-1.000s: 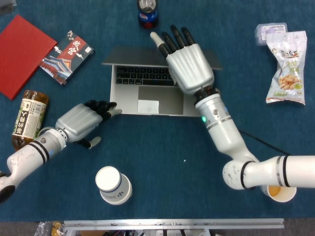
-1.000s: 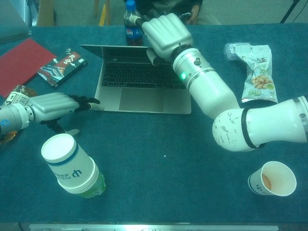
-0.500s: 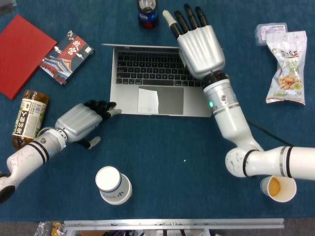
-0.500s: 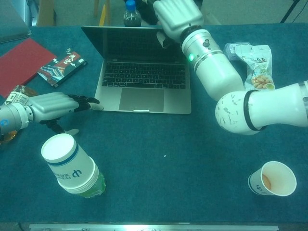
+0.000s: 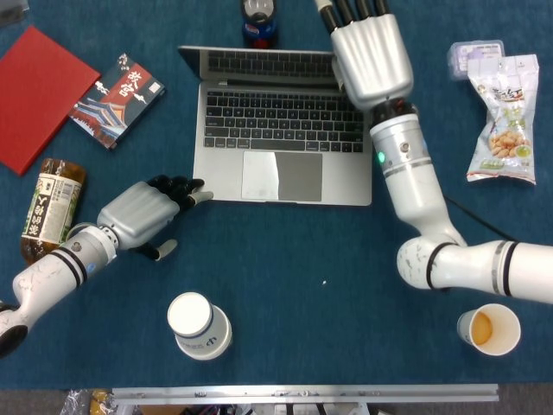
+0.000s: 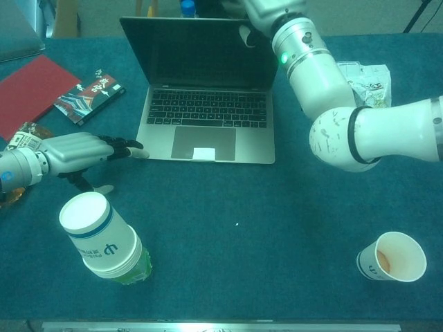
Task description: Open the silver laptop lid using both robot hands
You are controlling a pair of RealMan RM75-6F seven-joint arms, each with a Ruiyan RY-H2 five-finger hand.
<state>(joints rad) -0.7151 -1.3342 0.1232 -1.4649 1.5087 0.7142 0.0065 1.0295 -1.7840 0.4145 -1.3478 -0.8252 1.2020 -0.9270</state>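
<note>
Fingers (image 5: pixel 177 184) of the left hand (image 5: pixel 138 214) are bunched together, holding nothing, their tips on the laptop's (image 5: pixel 285 130) front left corner. Right hand (image 5: pixel 370 54) is up at the lid's (image 6: pixel 201 52) top right edge, fingers stretched flat; whether they grip it I cannot tell. Lid stands almost upright. Laptop looks stiff, smooth and slippery, so hold the base down and push the lid by its top edge, gently.
</note>
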